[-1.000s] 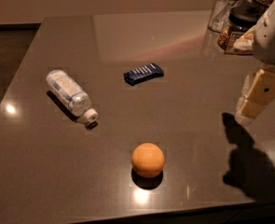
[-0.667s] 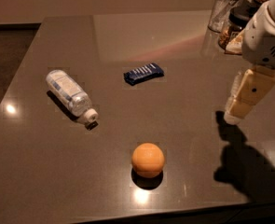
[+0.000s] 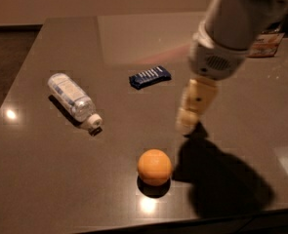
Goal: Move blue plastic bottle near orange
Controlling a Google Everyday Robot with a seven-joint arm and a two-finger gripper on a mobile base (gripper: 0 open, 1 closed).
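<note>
The blue plastic bottle (image 3: 73, 100) lies on its side on the left of the dark table (image 3: 46, 179), white cap pointing toward the front right. The orange (image 3: 154, 166) sits near the table's front edge, to the right of and nearer than the bottle. My gripper (image 3: 187, 123) hangs from the arm at the upper right, well above the table, right of and behind the orange, well apart from the bottle. It holds nothing.
A flat dark blue snack wrapper (image 3: 149, 76) lies behind the orange at mid table. A pale packet (image 3: 265, 44) lies at the back right, partly behind the arm. The table's front edge runs just below the orange.
The arm has swung left and forward from the right edge toward the table's middle. The gripper now hangs close to the orange. Bottle, orange and wrapper have not moved.
</note>
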